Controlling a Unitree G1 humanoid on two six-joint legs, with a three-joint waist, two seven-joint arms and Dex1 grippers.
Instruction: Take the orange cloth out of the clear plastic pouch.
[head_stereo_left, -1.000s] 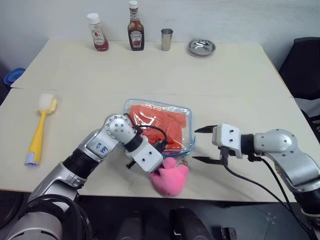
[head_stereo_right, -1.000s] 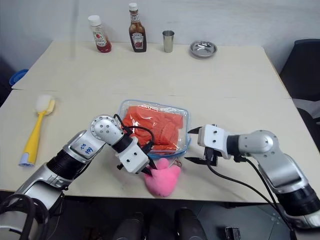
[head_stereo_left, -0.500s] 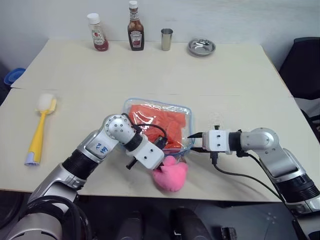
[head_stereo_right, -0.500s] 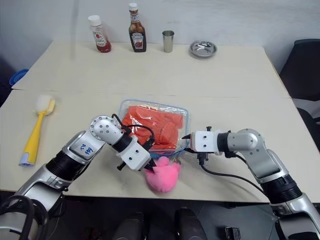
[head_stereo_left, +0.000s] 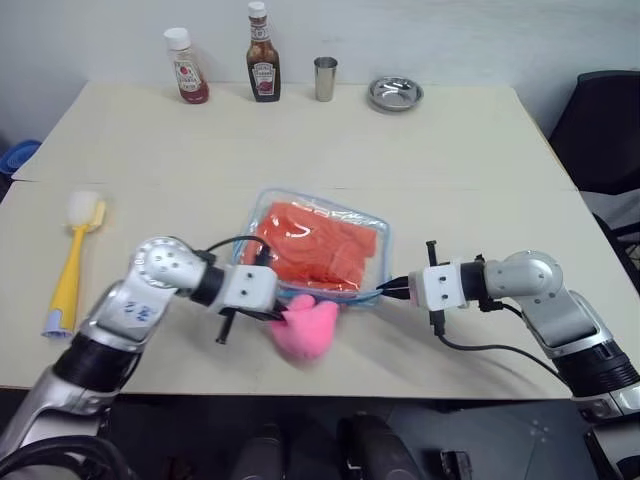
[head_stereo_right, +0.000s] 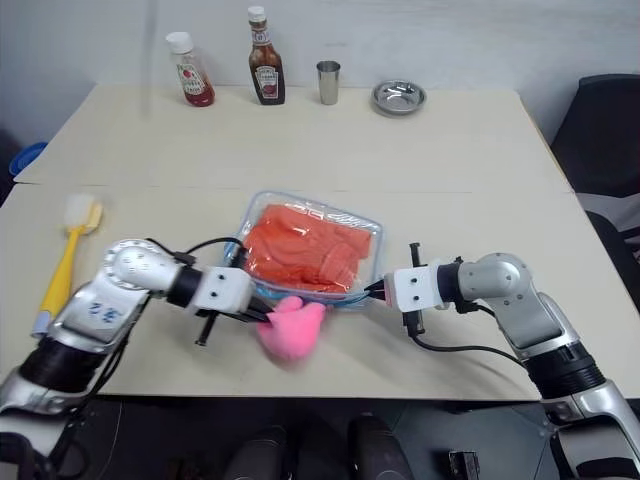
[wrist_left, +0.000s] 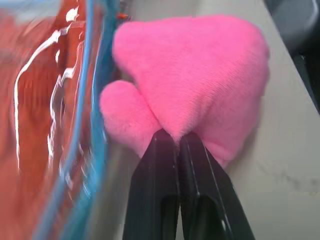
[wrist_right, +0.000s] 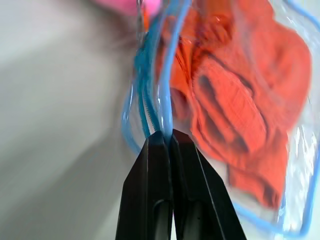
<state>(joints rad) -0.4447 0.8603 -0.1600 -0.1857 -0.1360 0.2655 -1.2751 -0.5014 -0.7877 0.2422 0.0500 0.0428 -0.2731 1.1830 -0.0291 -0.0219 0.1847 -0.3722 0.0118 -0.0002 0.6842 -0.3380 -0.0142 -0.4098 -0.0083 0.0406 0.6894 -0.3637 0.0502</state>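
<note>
The clear plastic pouch (head_stereo_left: 382, 236) with light blue trim lies flat at the table's middle, and the orange cloth (head_stereo_left: 320, 245) is folded inside it. My right gripper (head_stereo_left: 390, 291) is shut on the blue trim at the pouch's near right corner; in the right wrist view its fingertips (wrist_right: 161, 142) pinch the trim (wrist_right: 165, 107). At the pouch's near edge, my left gripper (head_stereo_left: 277, 313) is shut on a pink plush heart (head_stereo_left: 305, 326). The left wrist view shows its fingertips (wrist_left: 175, 142) nipping the plush (wrist_left: 200, 75) beside the pouch's trim (wrist_left: 95, 100).
A yellow-handled brush (head_stereo_left: 72, 258) lies at the left. Along the far edge stand a ketchup bottle (head_stereo_left: 186, 67), a brown sauce bottle (head_stereo_left: 263, 53), a steel cup (head_stereo_left: 324, 79) and a metal dish (head_stereo_left: 394, 93). A black chair (head_stereo_left: 605, 130) is off the right side.
My right gripper, open a second ago, moved in to the pouch's corner and shut on its trim. My left arm swung left, carrying the pink heart along the pouch's near edge.
</note>
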